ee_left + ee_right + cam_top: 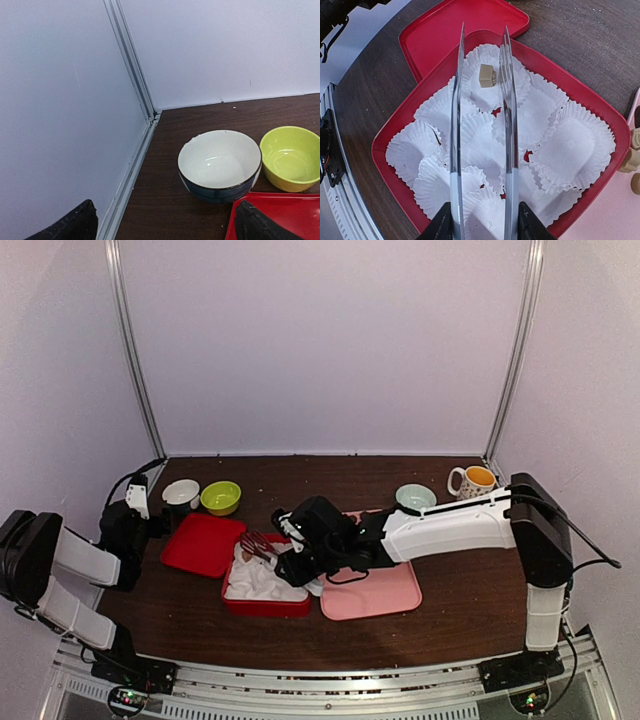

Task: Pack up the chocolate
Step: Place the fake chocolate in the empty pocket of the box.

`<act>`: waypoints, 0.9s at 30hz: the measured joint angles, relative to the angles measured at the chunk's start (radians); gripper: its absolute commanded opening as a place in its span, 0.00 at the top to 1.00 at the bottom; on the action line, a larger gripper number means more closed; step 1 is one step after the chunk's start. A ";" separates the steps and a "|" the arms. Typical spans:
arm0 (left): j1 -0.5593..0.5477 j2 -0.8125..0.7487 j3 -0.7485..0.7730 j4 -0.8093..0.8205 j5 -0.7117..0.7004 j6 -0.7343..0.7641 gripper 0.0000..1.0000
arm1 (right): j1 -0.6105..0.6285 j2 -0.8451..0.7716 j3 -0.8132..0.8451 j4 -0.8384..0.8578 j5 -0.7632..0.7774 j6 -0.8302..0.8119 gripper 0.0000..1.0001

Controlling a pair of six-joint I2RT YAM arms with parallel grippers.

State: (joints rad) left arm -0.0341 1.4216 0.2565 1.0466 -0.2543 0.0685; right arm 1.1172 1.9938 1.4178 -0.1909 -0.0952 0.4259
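One light brown cube of chocolate [487, 76] lies in a white paper cup at the far end of the red box [395, 127], which is lined with several empty paper cups. More light brown chocolate pieces [632, 150] show at the right edge on the pink tray [385, 595]. My right gripper [482, 220] is shut on long metal tongs [456, 125]; their arms stand apart, their tips on either side of the cube. In the top view the right gripper [292, 552] hangs over the red box [262, 606]. My left gripper [165, 222] is open and empty by the white bowl [220, 162].
A red lid [203, 543] lies left of the box. A white bowl [181, 492] and a green bowl [221, 497] stand behind it. A pale green bowl [415, 496] and a mug [473, 480] stand at the back right. The wall rail [135, 150] is close on the left.
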 measured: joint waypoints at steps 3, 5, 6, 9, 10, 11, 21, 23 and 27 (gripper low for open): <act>0.000 0.000 0.000 0.000 0.000 0.000 0.02 | 0.000 0.000 0.003 0.000 0.003 0.000 0.63; 0.000 0.000 0.000 0.000 0.000 0.000 0.02 | 0.000 0.000 0.003 0.000 0.005 0.000 0.63; 0.000 0.000 0.000 0.000 0.000 0.000 0.02 | 0.000 0.000 0.003 -0.001 0.006 0.000 0.63; 0.000 0.000 0.000 0.000 0.000 0.000 0.02 | 0.000 -0.003 0.003 -0.004 0.012 0.000 0.63; 0.000 0.000 0.000 0.000 0.000 0.000 0.02 | 0.000 -0.007 0.003 -0.008 0.016 0.000 0.63; 0.000 0.000 0.000 0.000 0.000 0.000 0.02 | 0.000 -0.012 0.003 -0.014 0.020 -0.001 0.63; 0.000 0.000 0.000 0.000 0.000 0.000 0.02 | 0.000 -0.148 -0.021 -0.053 0.092 -0.016 0.62; 0.000 0.000 0.000 0.000 0.000 0.000 0.02 | 0.000 -0.170 -0.037 -0.055 0.112 -0.021 0.62; 0.000 0.000 0.000 0.000 0.000 0.000 0.02 | 0.000 -0.200 -0.084 -0.081 0.161 -0.027 0.62</act>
State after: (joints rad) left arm -0.0341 1.4216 0.2565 1.0466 -0.2543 0.0685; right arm 1.1172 1.7939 1.3342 -0.2718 0.0662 0.3992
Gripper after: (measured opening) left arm 0.978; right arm 0.380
